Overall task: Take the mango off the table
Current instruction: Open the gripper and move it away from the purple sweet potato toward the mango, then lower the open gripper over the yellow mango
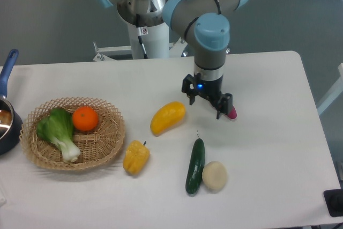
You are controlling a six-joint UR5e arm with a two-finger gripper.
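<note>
Claw (207, 102) open, empty, beside mango (168, 117)

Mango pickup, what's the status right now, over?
Gripper open, empty, jaws apart, above the table right of the mango. Mango untouched on table. Pink item beside jaws; path clear.

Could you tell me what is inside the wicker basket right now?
The wicker basket holds a leafy green vegetable and a round orange, lying side by side. Whatever part of the basket floor lies beneath them is covered, so anything under them cannot be seen.
</note>
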